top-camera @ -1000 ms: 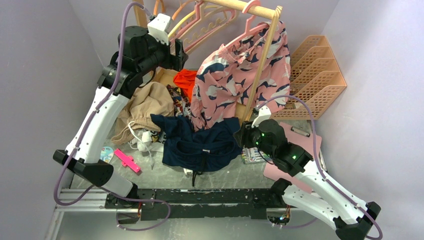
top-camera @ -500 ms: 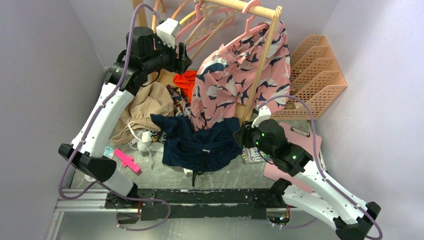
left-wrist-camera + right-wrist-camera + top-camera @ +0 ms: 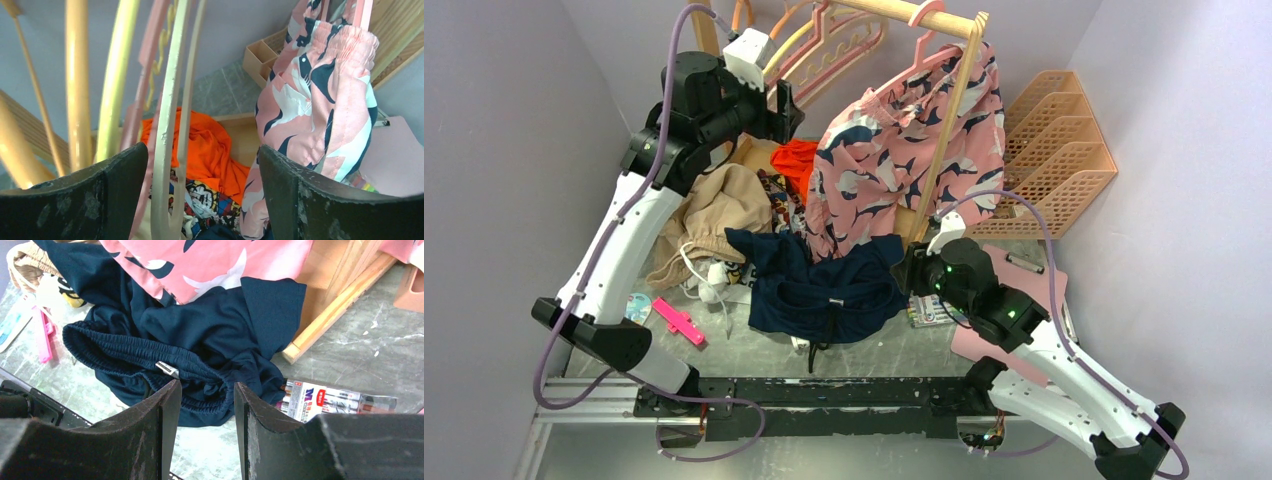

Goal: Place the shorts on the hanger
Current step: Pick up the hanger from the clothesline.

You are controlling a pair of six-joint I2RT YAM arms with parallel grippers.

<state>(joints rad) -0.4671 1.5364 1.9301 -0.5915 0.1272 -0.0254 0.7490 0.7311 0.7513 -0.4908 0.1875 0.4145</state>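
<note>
where the shorts [image 3: 200, 340] end, a marker pack [image 3: 335, 400] shows "m".

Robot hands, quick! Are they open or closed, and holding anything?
Left gripper: open, its fingers either side of the hanger, not clamped on it.
Right gripper: open, pointing at the shorts, holding nothing.

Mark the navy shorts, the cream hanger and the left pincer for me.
navy shorts [image 3: 125, 351]: right wrist view, elastic waistband.
cream hanger [image 3: 167, 125]: left wrist view, its sloping arm.
left pincer [image 3: 200, 155]: left wrist view, midway between fingertips.
</note>
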